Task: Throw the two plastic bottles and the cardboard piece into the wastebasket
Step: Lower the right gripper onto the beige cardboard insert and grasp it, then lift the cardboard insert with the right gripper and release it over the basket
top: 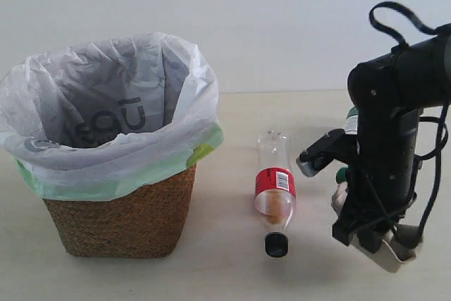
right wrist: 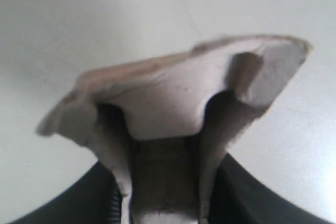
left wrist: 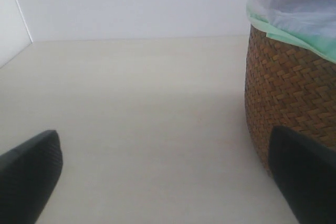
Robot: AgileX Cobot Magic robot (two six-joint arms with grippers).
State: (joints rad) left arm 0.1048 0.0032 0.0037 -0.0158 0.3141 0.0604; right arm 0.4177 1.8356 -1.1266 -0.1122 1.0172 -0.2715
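The wicker wastebasket [top: 120, 223], lined with a white and green bag, stands at the left. The red-label bottle [top: 274, 192] lies on the table beside it, black cap toward the front. My right gripper [top: 368, 239] is low at the right, shut on the grey-beige cardboard piece [top: 392, 252]. In the right wrist view the cardboard piece [right wrist: 173, 93] fills the space between the fingers of the right gripper [right wrist: 165, 195]. The green-capped bottle [top: 350, 123] shows only in slivers behind the right arm. My left gripper [left wrist: 163, 182] is open beside the wastebasket [left wrist: 289, 93], holding nothing.
The pale tabletop [top: 232, 266] meets a white wall behind. The right arm's black body and cables [top: 398, 103] stand over the table's right side. Bare table [left wrist: 136, 103] stretches ahead of the left gripper.
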